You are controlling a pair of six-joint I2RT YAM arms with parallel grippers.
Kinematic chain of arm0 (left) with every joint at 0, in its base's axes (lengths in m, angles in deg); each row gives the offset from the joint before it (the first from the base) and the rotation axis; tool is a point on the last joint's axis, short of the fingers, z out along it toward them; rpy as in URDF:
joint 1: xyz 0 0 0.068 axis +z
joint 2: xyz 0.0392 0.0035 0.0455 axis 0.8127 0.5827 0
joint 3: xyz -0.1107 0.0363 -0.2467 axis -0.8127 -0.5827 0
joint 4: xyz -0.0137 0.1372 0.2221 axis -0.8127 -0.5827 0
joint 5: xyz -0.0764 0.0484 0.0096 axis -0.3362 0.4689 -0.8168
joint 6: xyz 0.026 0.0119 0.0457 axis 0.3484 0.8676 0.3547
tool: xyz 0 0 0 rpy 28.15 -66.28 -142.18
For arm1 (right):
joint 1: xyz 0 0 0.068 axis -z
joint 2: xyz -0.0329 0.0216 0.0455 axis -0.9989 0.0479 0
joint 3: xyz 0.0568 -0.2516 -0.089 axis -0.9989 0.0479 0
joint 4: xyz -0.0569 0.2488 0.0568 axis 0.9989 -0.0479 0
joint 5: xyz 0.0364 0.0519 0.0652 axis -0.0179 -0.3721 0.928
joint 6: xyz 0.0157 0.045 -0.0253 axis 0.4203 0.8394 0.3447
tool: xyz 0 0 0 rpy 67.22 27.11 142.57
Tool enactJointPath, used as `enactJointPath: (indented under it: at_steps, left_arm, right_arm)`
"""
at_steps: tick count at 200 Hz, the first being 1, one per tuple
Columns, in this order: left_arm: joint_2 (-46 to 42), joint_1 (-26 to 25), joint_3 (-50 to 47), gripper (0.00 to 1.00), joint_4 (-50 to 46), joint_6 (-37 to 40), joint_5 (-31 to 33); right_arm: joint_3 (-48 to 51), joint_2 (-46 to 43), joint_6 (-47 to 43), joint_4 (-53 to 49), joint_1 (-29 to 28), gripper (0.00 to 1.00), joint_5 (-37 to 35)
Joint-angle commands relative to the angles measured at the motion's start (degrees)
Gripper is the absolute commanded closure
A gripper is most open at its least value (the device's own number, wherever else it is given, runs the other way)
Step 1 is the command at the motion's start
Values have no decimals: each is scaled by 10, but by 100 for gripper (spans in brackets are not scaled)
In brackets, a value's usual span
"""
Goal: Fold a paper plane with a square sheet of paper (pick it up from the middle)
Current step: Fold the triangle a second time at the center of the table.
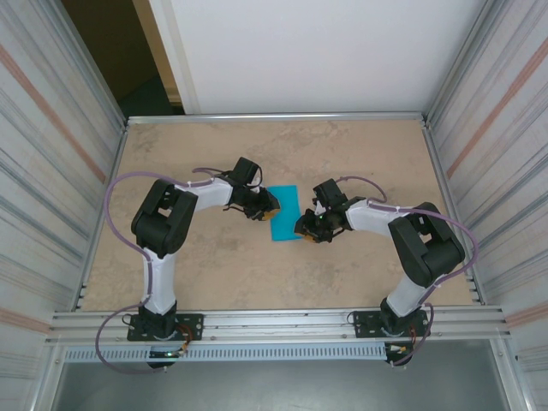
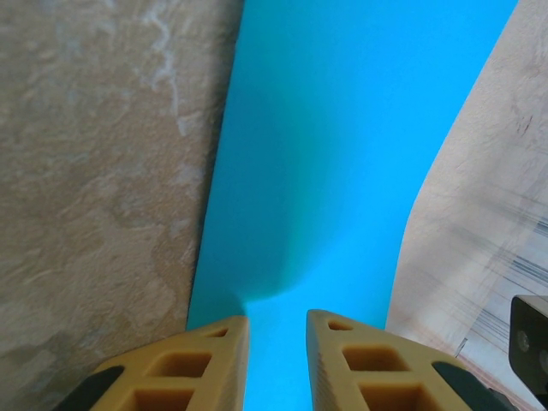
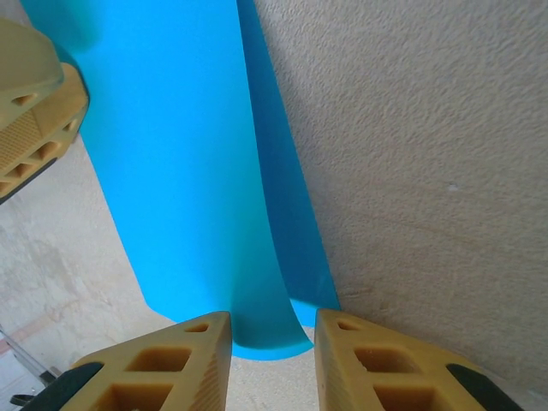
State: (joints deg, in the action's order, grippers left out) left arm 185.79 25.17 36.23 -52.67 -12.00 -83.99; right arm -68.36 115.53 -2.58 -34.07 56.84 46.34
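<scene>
We see the square sheet of paper point(image 1: 285, 212) doubled over at mid-frame on the tabletop point(image 1: 214, 265). The left claw point(image 2: 277, 317) and right claw point(image 3: 272, 315) stand narrow astride its edges; whether either pinches, we cannot tell. Uneven pulling could skew the crease or tear it.

Nothing readable is showing: no words, labels, numbers or signs are appearing on the blue paper point(image 1: 285, 214) or the tabletop point(image 1: 360, 154).
</scene>
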Motion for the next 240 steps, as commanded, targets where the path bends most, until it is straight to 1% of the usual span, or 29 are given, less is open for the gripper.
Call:
enactJointPath:
  at_steps: [1,28,46,64,88,164,210,240]
  left_arm:
    - [31,4,-9,75,-50,-2,26]
    - [31,4,-8,75,-50,-1,26]
    - [31,4,-4,75,-52,3,25]
    - [31,4,1,75,-57,8,26]
    - [31,4,3,75,-61,10,28]
    - [31,4,-3,75,-56,9,26]
    - [30,4,-5,75,-52,9,25]
    - [26,3,-1,75,-45,16,17]
  right_arm:
    - [-9,-6,3,12,-1,70,0]
    - [-7,-8,1,25,3,70,5]
    - [-13,-8,-15,39,7,67,30]
    - [-24,-4,-30,34,13,64,40]
    - [-25,7,-27,38,24,63,52]
    - [6,1,29,42,25,74,61]
    - [17,-14,48,36,19,80,44]
    - [17,-17,55,36,19,89,39]
